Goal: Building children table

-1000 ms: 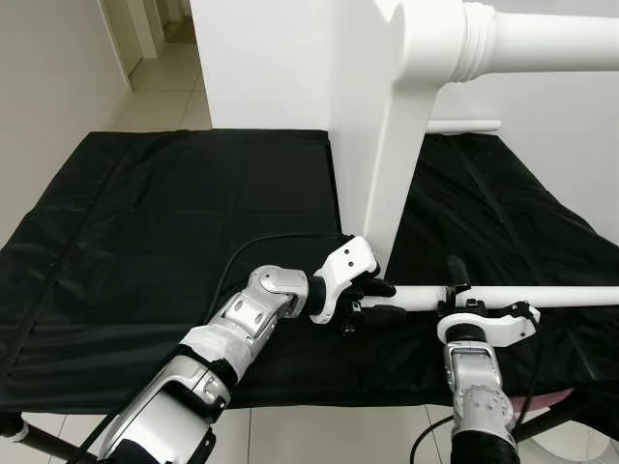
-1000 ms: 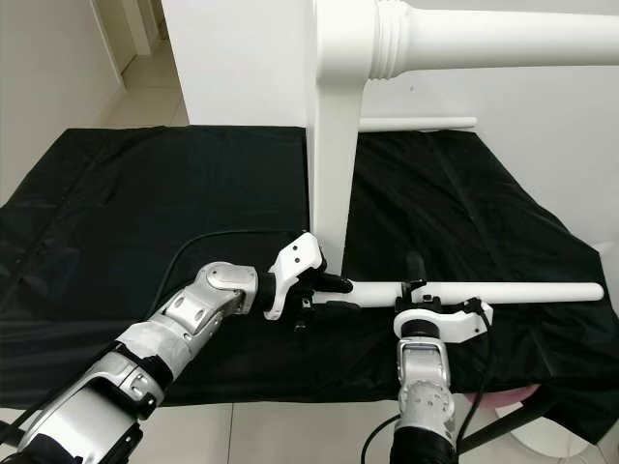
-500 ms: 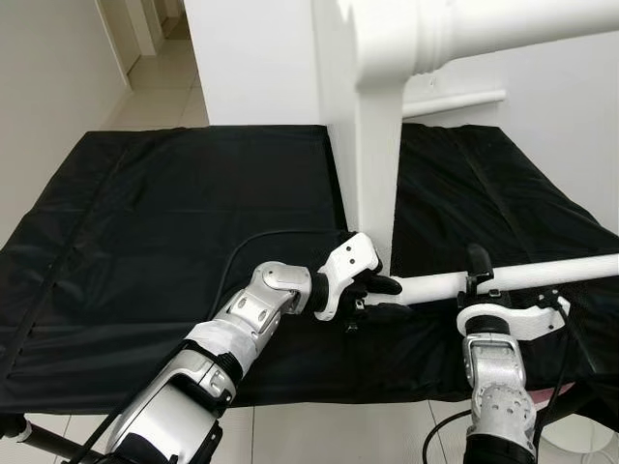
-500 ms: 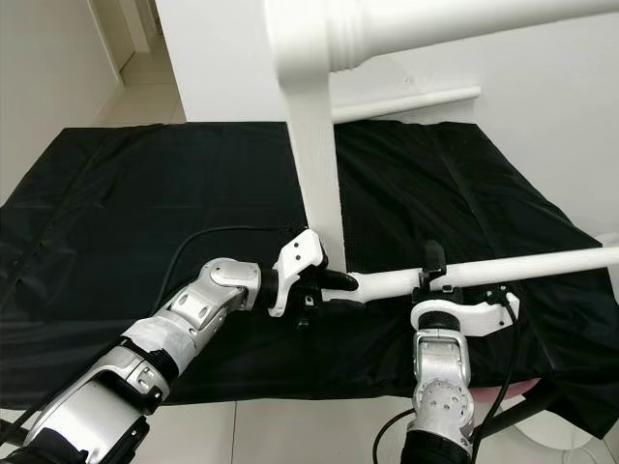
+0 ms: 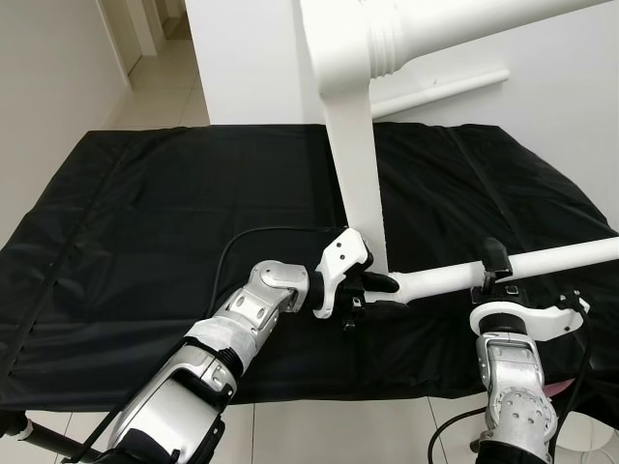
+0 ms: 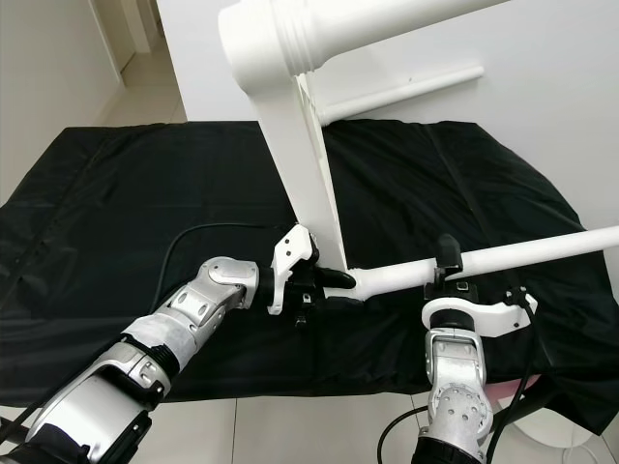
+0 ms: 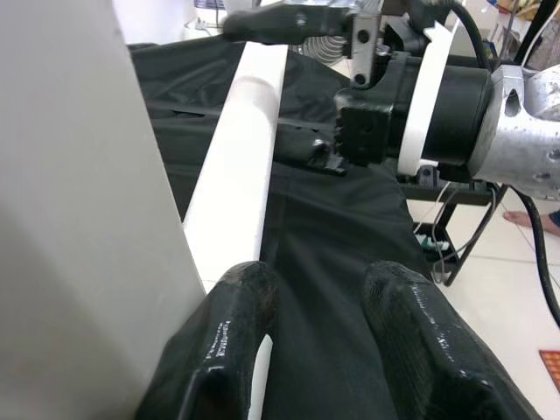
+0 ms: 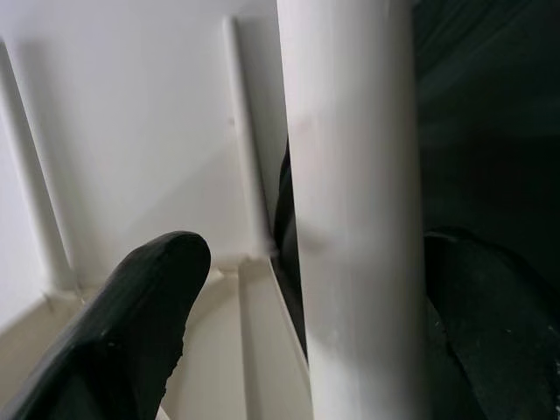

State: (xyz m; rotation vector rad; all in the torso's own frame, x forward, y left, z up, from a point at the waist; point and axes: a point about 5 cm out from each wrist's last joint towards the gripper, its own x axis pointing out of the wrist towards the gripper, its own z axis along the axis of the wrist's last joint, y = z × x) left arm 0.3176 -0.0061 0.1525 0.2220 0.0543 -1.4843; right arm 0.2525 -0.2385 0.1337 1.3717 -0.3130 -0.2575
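Nearest the robot, the right tool (image 5: 495, 275) reaches up from the front edge of the black-draped tabletop (image 5: 145, 222) and grips a round white table leg (image 5: 542, 261) partway along its length; the right wrist view shows one black finger (image 8: 140, 306) on each side of the white rod, clenched around it. The leg runs slightly uphill toward the robot's right, lifted off the black cloth.

To the left, the left tool (image 5: 379, 296) lies low over the cloth at the leg's inner end. Its fingers (image 7: 232, 350) straddle the end of the white rod (one above, one below, as seen from the head), open around it just where it meets the flat white upright panel (image 5: 353, 164) of the table frame. A black cable (image 5: 242, 251) loops across the cloth behind the left wrist.

Farther back, the upright panel rises from the cloth to a thick turned white leg (image 5: 435, 24) that juts toward the right near the camera. Behind it, another thin white rod (image 5: 445, 92) lies along the foot of the white wall. Pale tiled floor (image 5: 160, 92) shows at the far left.
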